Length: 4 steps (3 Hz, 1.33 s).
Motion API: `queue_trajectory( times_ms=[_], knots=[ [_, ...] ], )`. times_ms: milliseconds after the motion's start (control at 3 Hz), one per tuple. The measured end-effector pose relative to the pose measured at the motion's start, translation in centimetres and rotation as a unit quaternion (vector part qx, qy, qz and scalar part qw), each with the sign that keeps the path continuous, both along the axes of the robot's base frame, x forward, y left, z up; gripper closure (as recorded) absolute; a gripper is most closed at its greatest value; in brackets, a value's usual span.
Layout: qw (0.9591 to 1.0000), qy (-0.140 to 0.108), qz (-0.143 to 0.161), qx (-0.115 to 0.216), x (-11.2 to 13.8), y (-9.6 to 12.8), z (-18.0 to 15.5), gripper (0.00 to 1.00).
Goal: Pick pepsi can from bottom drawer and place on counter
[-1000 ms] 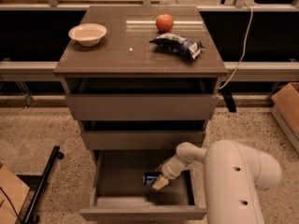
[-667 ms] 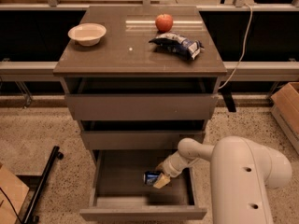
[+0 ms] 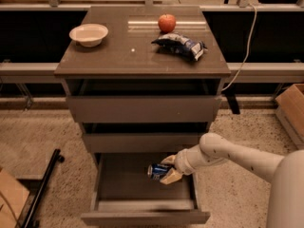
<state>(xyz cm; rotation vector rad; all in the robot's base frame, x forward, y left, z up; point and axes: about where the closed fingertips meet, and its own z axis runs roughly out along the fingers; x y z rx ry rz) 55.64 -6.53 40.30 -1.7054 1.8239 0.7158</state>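
The bottom drawer is pulled open below two shallower drawers. The pepsi can, dark blue with a silver end, lies on its side between the fingers of my gripper, which is shut on it over the right half of the drawer. The white arm reaches in from the right. The counter is the glossy grey-brown top of the cabinet, well above the gripper.
On the counter stand a white bowl at the left, a red apple at the back and a blue-and-white snack bag to the right. A cardboard box sits on the floor at the right, a black bar at the left.
The arm has lifted well up, and the can has come with the gripper, now held higher within the drawer opening.
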Motion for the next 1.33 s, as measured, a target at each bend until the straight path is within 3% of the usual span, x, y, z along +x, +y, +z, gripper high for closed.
queue_trajectory(
  times_ms=[333,667,1000,1333],
  knots=[
    [0.9985,-0.055,-0.002,-0.008,0.1,0.0,7.9,1.00],
    [0.9922,-0.115,0.009,-0.045,1.6,1.6,15.6,1.00],
    [0.9696,-0.227,0.037,-0.083,5.7,4.6,28.1,1.00],
    [0.9612,-0.259,0.037,-0.089,6.0,5.0,31.9,1.00]
  ],
)
